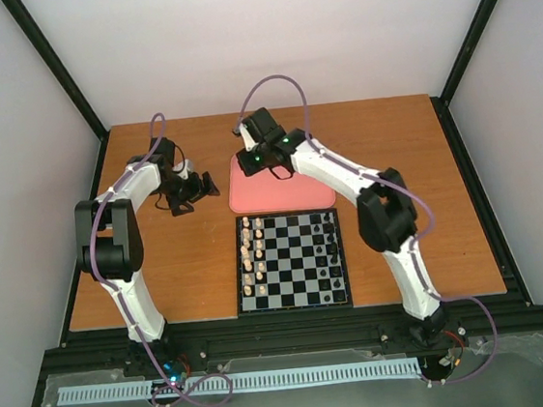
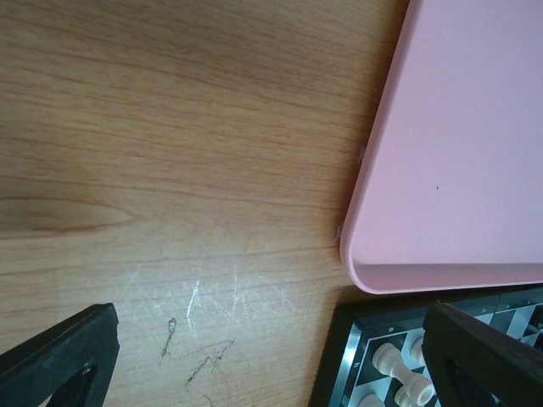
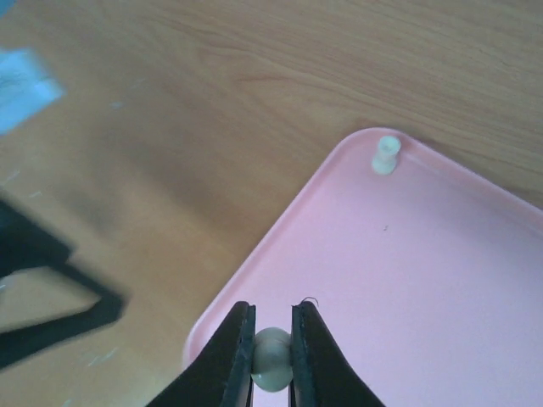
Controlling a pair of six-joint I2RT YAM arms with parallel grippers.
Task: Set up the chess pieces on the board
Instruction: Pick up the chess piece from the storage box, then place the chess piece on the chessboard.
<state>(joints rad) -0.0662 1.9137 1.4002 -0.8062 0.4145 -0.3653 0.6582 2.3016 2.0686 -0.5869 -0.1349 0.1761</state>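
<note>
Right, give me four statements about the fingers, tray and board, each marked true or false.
1. The right fingers are shut on a cream piece over the pink tray. True.
2. The left fingers hold a piece. False: they stand open and empty over the table.
3. A second cream piece sits near the tray's corner. True.
4. On the board, cream pieces line the right side. False: the cream rows stand at the left in the top view, black pieces at the right.

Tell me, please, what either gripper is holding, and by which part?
The right gripper pinches a cream chess piece by its rounded part, above the pink tray. The left gripper is open and holds nothing.
</note>
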